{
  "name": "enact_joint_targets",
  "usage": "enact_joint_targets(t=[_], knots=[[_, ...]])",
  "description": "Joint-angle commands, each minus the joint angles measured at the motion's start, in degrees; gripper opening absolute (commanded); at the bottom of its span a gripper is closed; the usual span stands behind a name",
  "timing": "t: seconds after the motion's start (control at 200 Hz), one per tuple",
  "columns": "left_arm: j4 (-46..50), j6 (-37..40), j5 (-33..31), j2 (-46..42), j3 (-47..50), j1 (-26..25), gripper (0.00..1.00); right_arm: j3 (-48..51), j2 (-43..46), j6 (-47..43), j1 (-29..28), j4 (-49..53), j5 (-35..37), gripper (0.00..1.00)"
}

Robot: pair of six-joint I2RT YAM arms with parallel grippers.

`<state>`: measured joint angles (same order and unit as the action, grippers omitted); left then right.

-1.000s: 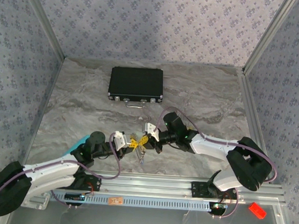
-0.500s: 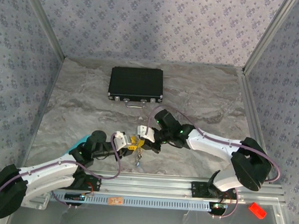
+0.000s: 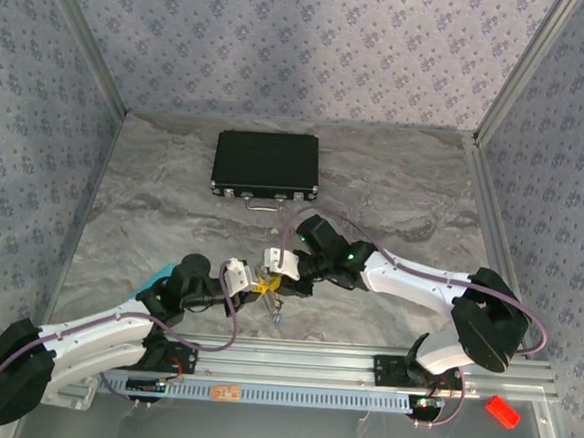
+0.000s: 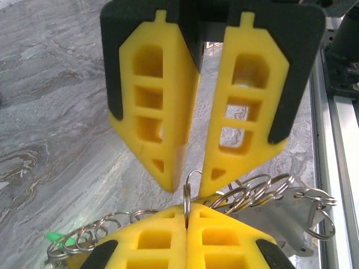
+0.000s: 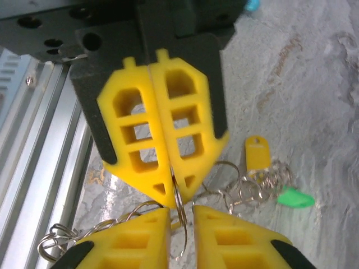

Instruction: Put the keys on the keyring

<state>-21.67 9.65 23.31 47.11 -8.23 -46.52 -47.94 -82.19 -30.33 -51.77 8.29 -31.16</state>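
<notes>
The keyring (image 5: 247, 188) hangs between the two arms just above the worktop (image 3: 395, 186), near its front edge and well apart from the black case (image 3: 266, 164). Its chain of small silvery loops trails off to both sides. A green tag (image 5: 294, 197) sits at one end, and one key (image 5: 257, 156) with an orange-yellow head lies among the loops beside it. Whether that key is already threaded on cannot be told from here.

A single upright loop of the ring is the meeting point. The left gripper (image 4: 187, 210) has its jaws pressed fully together on that loop, pinching the wire edge-on. The right gripper (image 5: 180, 210) faces it tip to tip. Its jaws stand a narrow gap apart, with the wire of the same loop running between them, and they do not look clamped on it.

This looks like the step of steadying and re-gripping the ring, not yet the threading itself. The next move likely calls for the right jaws to close cleanly on the thin wire, or back off to fetch a key, while the left holds the loop firm. The wire is slight and could slip or twist between the pads
</notes>
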Motion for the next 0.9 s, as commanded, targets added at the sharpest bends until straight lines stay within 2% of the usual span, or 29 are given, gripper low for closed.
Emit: enact_joint_targets(t=[0.0,0.275,0.495,0.73,0.825,0.895], knots=[[-4.27,0.73,1.27,0.2,-0.52,0.09,0.0,3.18,2.08,5.51,2.36,-7.26,-5.92,0.24],[-7.27,-0.09,1.91,1.31,0.23,0.04,0.0,5.49,0.41,7.92,3.51,-11.85,-9.84,0.27],[-9.11,-0.63,2.42,2.2,0.25,0.06,0.0,5.42,-0.49,7.99,3.45,-11.95,-10.11,0.19],[-9.44,-0.76,2.48,1.89,0.49,0.01,0.0,5.76,-1.54,7.57,3.48,-11.82,-9.14,0.21],[-9.31,-0.73,2.53,1.92,0.49,0.02,0.0,5.74,-2.0,7.65,3.47,-12.05,-9.49,0.18],[-9.18,-0.68,2.54,1.82,0.49,0.04,0.0,5.49,-2.14,7.83,3.49,-12.16,-9.71,0.1]])
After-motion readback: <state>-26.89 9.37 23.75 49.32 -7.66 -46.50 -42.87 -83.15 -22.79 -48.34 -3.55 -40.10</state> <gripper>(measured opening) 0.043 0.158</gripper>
